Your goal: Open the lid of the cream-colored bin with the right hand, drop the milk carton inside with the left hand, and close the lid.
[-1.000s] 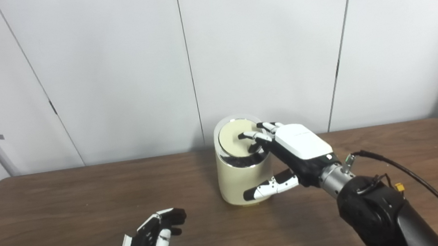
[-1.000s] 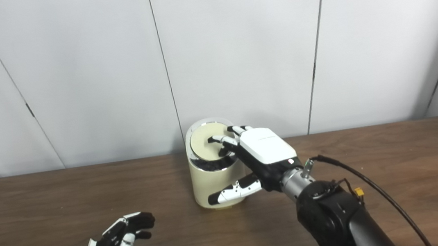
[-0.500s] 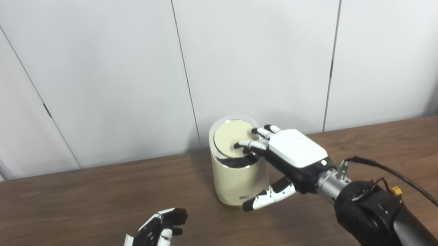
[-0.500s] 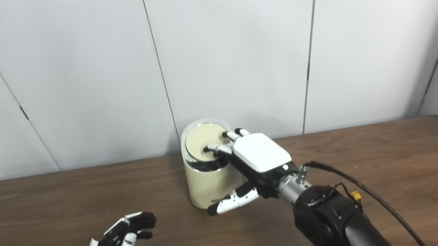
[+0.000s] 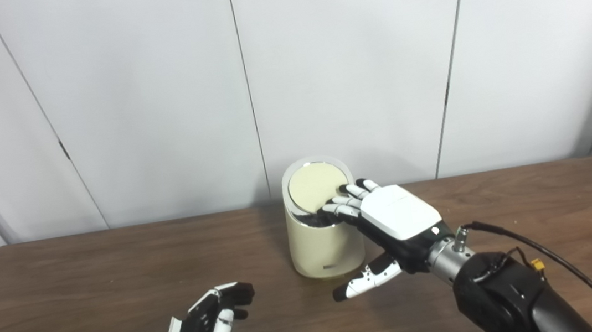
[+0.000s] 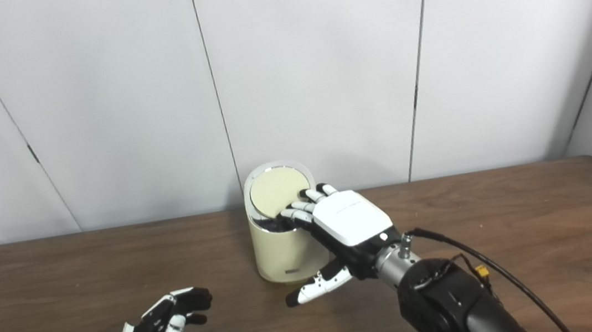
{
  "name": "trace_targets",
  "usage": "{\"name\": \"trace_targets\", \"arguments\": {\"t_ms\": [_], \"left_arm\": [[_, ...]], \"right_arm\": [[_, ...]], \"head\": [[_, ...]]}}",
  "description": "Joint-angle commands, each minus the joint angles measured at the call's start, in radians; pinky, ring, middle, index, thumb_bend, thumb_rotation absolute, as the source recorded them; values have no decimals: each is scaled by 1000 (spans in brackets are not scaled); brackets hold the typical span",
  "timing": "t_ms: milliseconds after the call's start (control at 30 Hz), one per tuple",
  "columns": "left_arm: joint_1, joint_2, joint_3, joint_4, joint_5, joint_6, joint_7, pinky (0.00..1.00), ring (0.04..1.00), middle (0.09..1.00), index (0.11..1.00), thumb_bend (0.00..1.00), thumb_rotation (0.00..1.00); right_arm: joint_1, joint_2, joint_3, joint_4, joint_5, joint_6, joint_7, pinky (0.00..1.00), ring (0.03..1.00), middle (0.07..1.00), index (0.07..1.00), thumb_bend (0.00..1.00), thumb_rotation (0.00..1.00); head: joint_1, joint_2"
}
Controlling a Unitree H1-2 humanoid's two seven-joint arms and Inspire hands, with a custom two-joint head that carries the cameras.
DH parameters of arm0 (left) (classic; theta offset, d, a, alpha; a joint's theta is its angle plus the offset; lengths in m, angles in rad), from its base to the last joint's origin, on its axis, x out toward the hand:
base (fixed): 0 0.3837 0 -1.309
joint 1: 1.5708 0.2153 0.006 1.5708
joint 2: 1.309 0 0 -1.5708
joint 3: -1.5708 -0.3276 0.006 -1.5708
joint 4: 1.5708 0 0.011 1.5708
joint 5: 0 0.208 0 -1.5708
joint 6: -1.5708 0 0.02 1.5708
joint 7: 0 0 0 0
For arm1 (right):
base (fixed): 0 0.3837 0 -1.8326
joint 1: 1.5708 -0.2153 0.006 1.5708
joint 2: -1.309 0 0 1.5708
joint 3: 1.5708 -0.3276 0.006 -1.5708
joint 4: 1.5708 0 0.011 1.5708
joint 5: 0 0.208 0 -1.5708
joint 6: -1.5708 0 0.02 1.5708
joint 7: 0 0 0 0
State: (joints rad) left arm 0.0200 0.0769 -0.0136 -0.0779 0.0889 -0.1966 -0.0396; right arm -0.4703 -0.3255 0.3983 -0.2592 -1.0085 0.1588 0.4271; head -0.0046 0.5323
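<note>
White wall panels back the brown table (image 5: 91, 278); the cream-colored bin (image 5: 322, 241) stands mid-table, its lid (image 5: 312, 187) tilted. The right robot hand (image 5: 391, 219), fingers spread, has slid back to the lid's near edge. The left robot hand (image 5: 208, 326) waits empty, fingers loosely apart. No milk carton shows, so it is probably inside.

Right hand (image 5: 391, 222): flat white plate over the back, black body beneath, fingers (image 5: 342, 205) banded white and black with dark tips. Thumb (image 5: 366, 281) white with small dark dots and a black tip. Silver cylindrical wrist collar (image 5: 443, 256) at 4 o'clock of the plate, with a small metal stud. Black rounded forearm shell (image 5: 503, 298). Black cable (image 5: 563, 263) loops along its outer side; small yellow connector (image 5: 535, 264). Left hand (image 5: 206, 329): white plate edge, black palm, white fingers, black tips.
</note>
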Motion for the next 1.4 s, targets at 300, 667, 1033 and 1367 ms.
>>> {"name": "trace_targets", "arguments": {"t_ms": [300, 667, 1033, 1367], "left_arm": [[-31, 8, 4, -14, -4, -24, 3, 651, 705, 698, 694, 205, 719], [-34, 6, 1, 1, -3, -37, 4, 642, 700, 690, 689, 204, 686], [-32, 3, 1, -4, 1, -30, 8, 649, 704, 696, 696, 195, 672], [-28, 13, 4, -2, 86, -51, 41, 600, 671, 676, 675, 188, 359]], "right_arm": [[34, 43, -102, -29, 101, -60, -159, 920, 870, 796, 789, 719, 659], [51, 66, -154, -78, 120, -65, -196, 898, 878, 812, 806, 691, 668], [154, 99, -334, -119, 298, -115, -379, 817, 903, 923, 919, 646, 669], [397, 174, -460, 12, 740, -378, -508, 528, 642, 671, 670, 250, 531]], "head": [[-5, -9], [-2, -12], [1, -12], [-4, -8]]}}
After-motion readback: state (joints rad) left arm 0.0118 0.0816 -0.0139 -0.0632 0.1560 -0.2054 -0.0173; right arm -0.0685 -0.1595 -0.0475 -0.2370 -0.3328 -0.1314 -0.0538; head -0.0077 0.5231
